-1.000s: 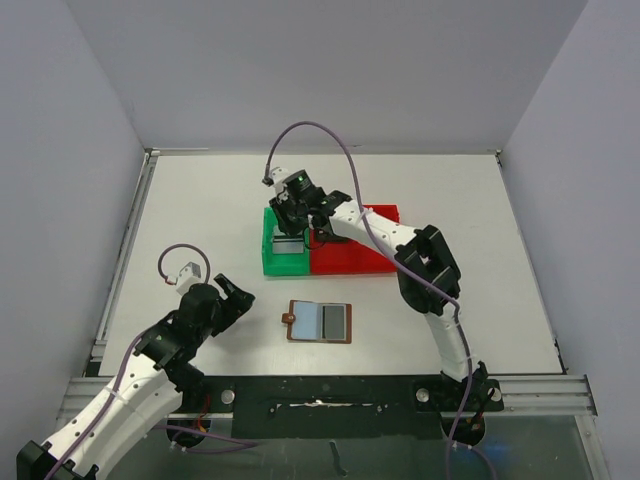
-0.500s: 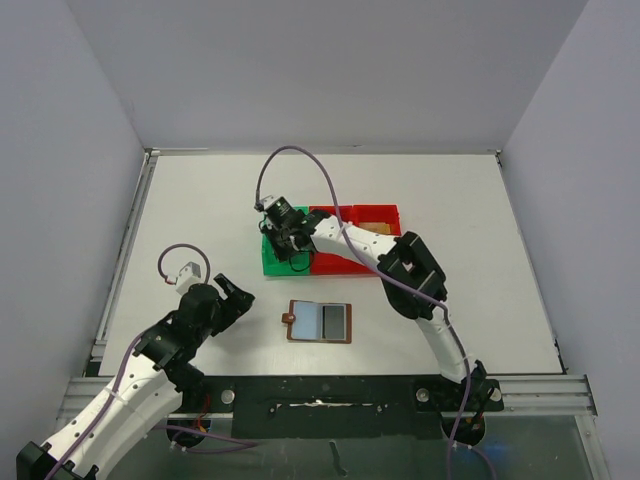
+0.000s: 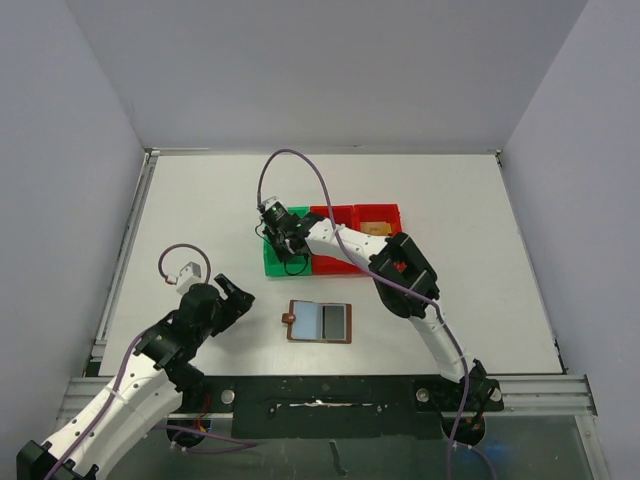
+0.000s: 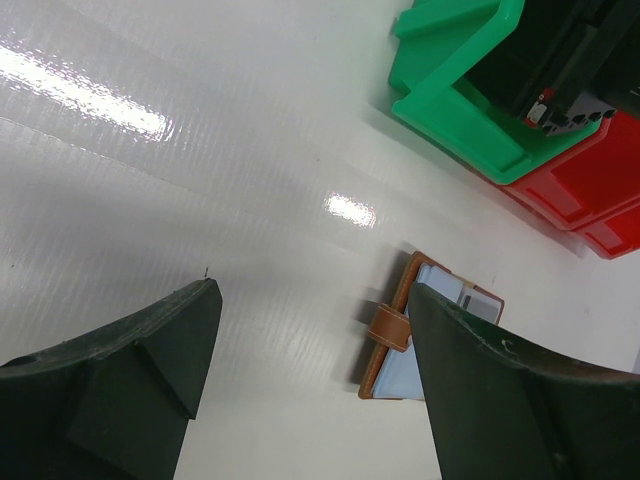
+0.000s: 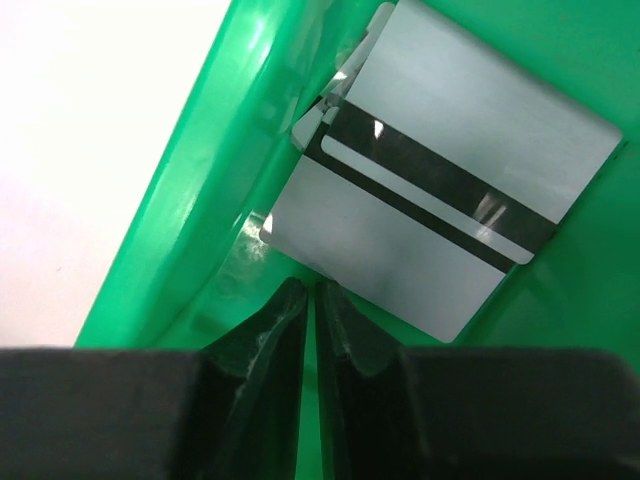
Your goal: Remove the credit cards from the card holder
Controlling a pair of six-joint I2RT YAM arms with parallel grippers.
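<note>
The card holder (image 3: 320,322) lies open on the table, a brown wallet with pale blue and grey inner panels; its strap end also shows (image 4: 400,372) in the left wrist view. A grey-white credit card (image 5: 440,220) with a black stripe lies flat in the green bin (image 3: 283,264). Another card's edge (image 5: 372,28) peeks out from under it. My right gripper (image 5: 312,290) is down inside that bin, shut with nothing between its jaws, its tips just short of the card. Left of the wallet hangs my left gripper (image 4: 310,300), open and empty; from above it (image 3: 232,295) sits clear of the holder.
Red bins (image 3: 345,264) adjoin the green bin on its right, one holding a tan item (image 3: 377,227). The right arm stretches over the red bins. White table lies around the wallet (image 3: 200,200), with walls on three sides.
My right gripper has moved down into the green bin, toward the front of the table. The left arm and the wallet have not moved.
</note>
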